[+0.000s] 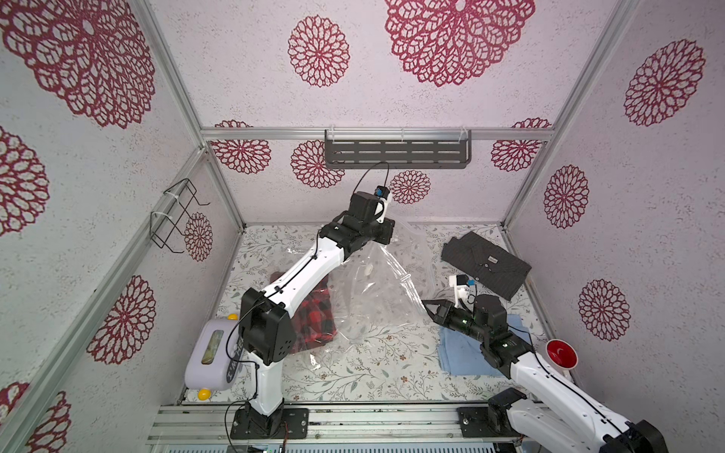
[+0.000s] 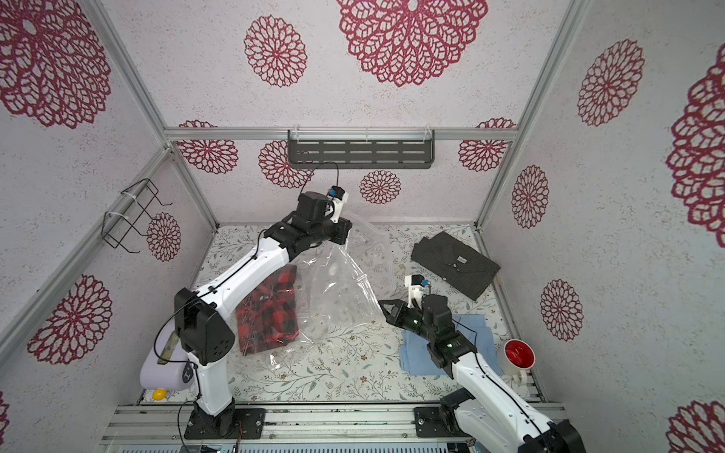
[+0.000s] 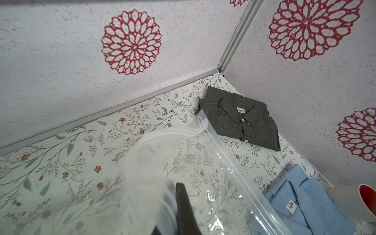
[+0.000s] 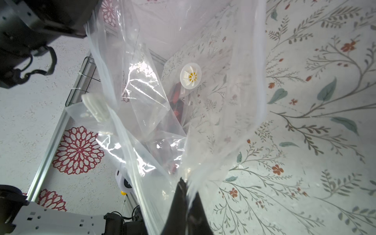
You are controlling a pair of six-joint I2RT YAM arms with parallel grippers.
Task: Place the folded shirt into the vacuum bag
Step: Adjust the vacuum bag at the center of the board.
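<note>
The left hand and right hand are each clamped on the rim of the vacuum bag, holding it raised over the bench centre. The red plaid shirt lies at 9 o'clock under the bag's plastic. The grey striped shirt lies at 2 o'clock and the blue shirt at 4 o'clock, both outside the bag.

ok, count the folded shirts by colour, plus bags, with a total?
Red-and-black plaid folded shirt: 1
Dark grey pinstriped folded shirt: 1
Light blue folded shirt: 1
Clear plastic vacuum bag: 1
Total: 4
</note>
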